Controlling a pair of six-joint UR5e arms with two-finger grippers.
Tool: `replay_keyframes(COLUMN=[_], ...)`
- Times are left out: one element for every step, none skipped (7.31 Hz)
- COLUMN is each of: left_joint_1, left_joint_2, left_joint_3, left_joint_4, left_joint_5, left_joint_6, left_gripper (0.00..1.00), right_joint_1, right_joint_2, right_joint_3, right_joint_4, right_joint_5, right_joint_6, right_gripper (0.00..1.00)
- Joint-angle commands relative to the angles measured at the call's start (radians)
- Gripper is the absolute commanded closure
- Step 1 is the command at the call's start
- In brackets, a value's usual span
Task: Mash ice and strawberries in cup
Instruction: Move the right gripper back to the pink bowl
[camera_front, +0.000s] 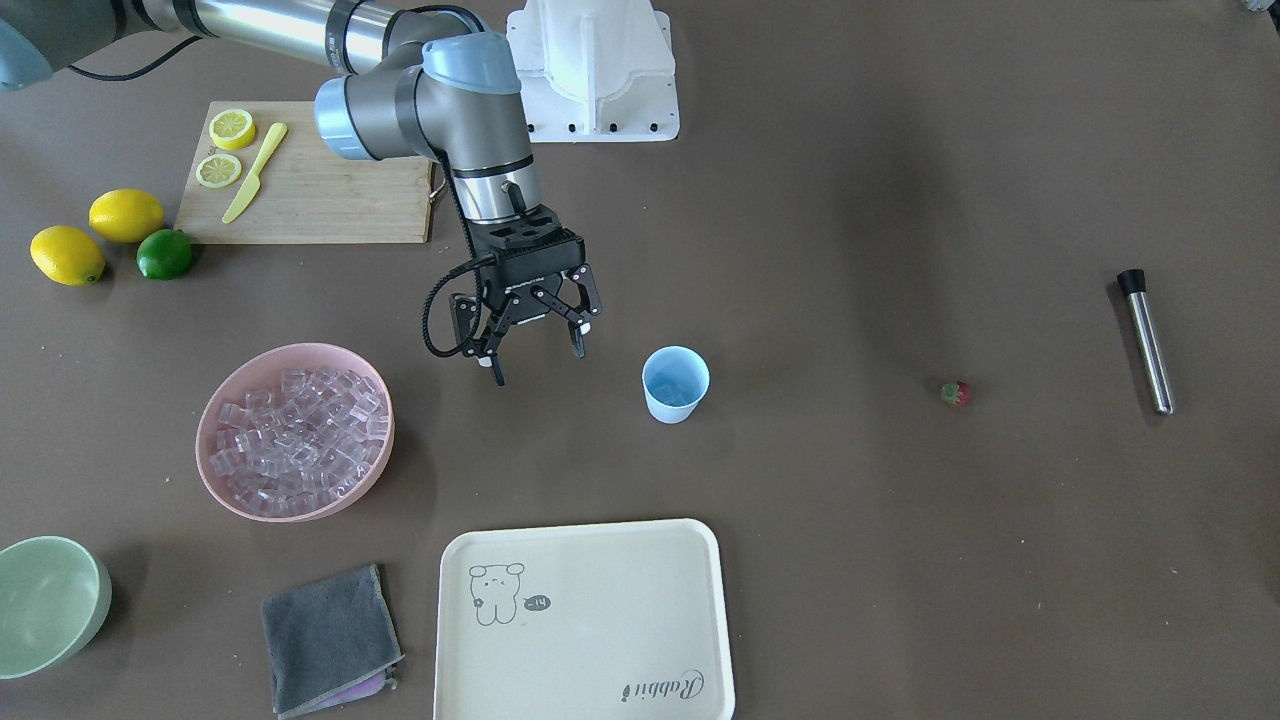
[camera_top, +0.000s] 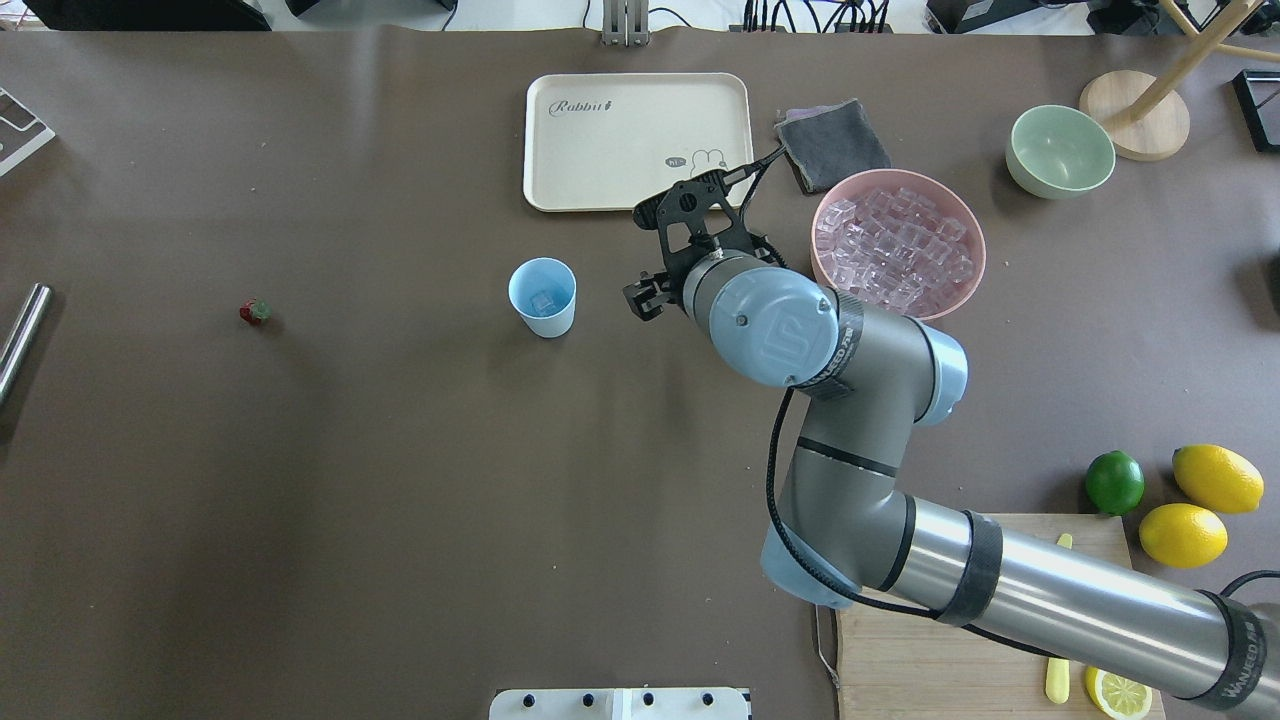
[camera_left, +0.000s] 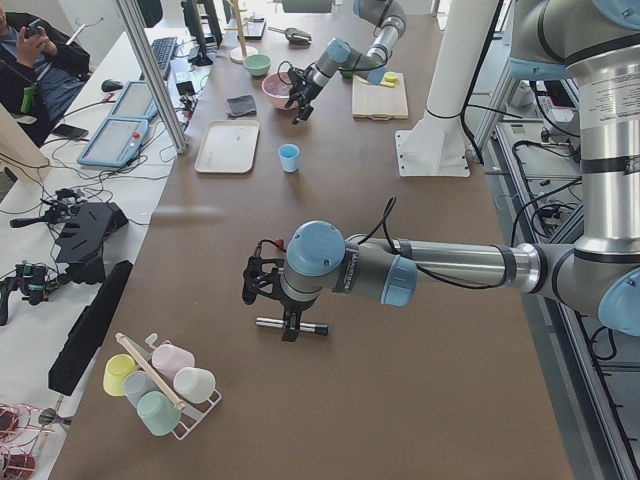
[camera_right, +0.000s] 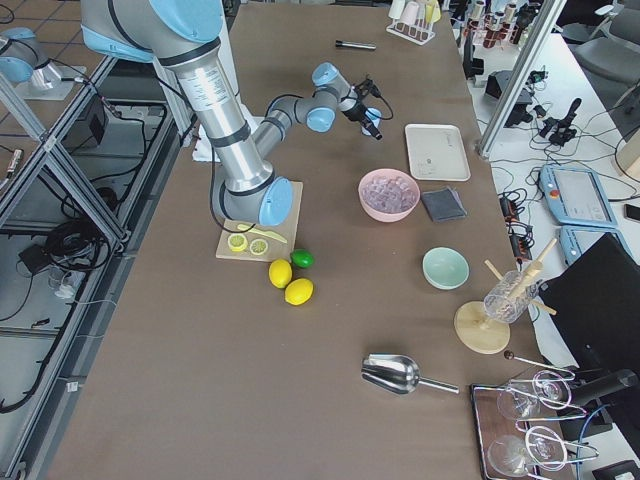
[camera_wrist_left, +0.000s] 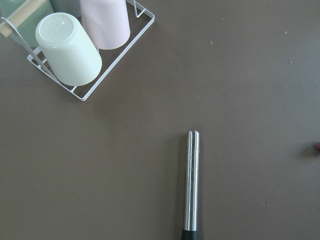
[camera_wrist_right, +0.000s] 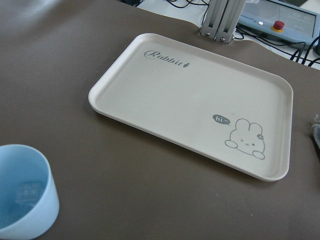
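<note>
Done: one ice cube (camera_top: 543, 300) in light blue cup (camera_top: 545, 322); right gripper (camera_front: 540, 362) spread, empty
To do: strawberry (camera_front: 955, 393), muddler (camera_front: 1146, 345) lie on table (camera_front: 850, 550); left gripper (camera_left: 258, 285) state: open, empty

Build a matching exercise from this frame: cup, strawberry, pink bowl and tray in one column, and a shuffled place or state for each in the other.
Things
1. cup
2. strawberry
3. pink bowl
4. tray

Places or states
A. heaped with clear ice cubes
B. printed with a cartoon rabbit
C. lying on the bare table, outside any container
D. one ice cube visible at its bottom

Pairs: 1-D, 2-C, 3-A, 4-B
</note>
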Motion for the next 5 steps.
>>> replay_keyframes(left_joint_1=[0.000,0.001,0.000,0.000,0.000], left_joint_2=[0.005,0.006,0.008,0.008,0.008], left_joint_3=[-0.002,-0.002,-0.002,-0.002,-0.003], left_joint_4=[-0.001,-0.001,-0.001,-0.006,-0.007], left_joint_5=[0.000,0.000,0.000,0.000,0.000], left_joint_6=[0.000,0.000,0.000,0.000,-0.002], left_gripper=[0.01,0.01,0.01,0.01,0.01], right_joint_1=[0.107,0.140,0.176,0.206,0.212], right_joint_2=[-0.098,-0.166,-0.256,-0.283,-0.298], right_joint_3=[0.029,0.053,0.058,0.057,0.049], right_joint_4=[0.015,0.067,0.162,0.197,0.202], right_joint_5=[0.150,0.158,0.218,0.274,0.293], right_joint_6=[-0.218,-0.272,-0.324,-0.364,-0.413], right_gripper=[0.04,0.04,0.05,0.05,0.04])
